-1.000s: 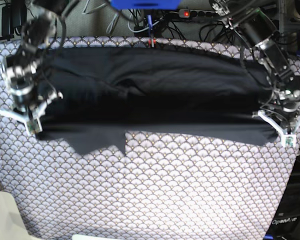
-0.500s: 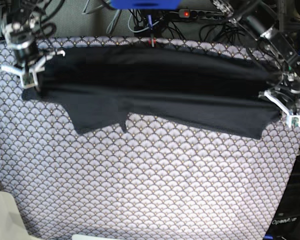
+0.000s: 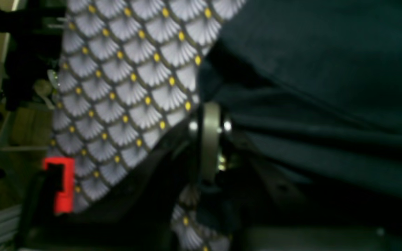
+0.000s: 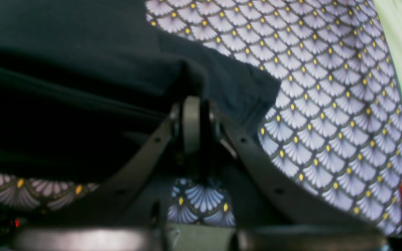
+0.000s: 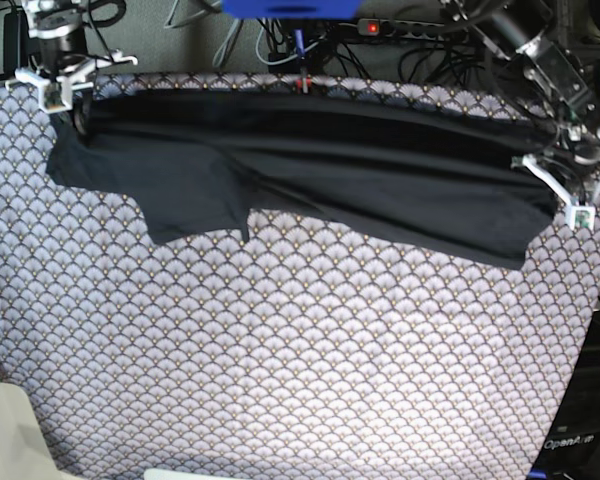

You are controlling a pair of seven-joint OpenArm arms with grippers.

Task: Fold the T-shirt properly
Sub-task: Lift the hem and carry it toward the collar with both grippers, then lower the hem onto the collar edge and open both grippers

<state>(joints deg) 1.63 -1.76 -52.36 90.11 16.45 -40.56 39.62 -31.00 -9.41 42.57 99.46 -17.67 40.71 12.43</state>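
Along the robot-side edge of the bench, the dark T-shirt [image 5: 380, 180] lies as a long, wide band, stretching from near the robot's right corner to near its left corner. A crease runs along its length between the two grippers, and the cloth looks drawn fairly straight there. Toward the robot's right end, a short flap with a pointed corner spreads toward the opposite edge of the bench. Near the robot's left end, the shirt's lower border slants out toward that same opposite edge.

The right gripper [image 5: 68, 95] is closed on the shirt close to the robot's right corner; in its wrist view, folds gather at the fingertips [image 4: 191, 122] and a loose piece of cloth lies beside them. The left gripper [image 5: 562, 190] is closed on the shirt at the other end, near the robot's left side edge, with pleats running away from its fingers in the wrist view.

Under the shirt is a grey tablecloth [image 5: 300, 370] with a fan pattern and small yellow dots, its bare part reaching to the opposite edge of the bench. Beyond the robot's left side edge, toward the opposite corner, stands a black panel [image 5: 572, 425] marked OpenArm.
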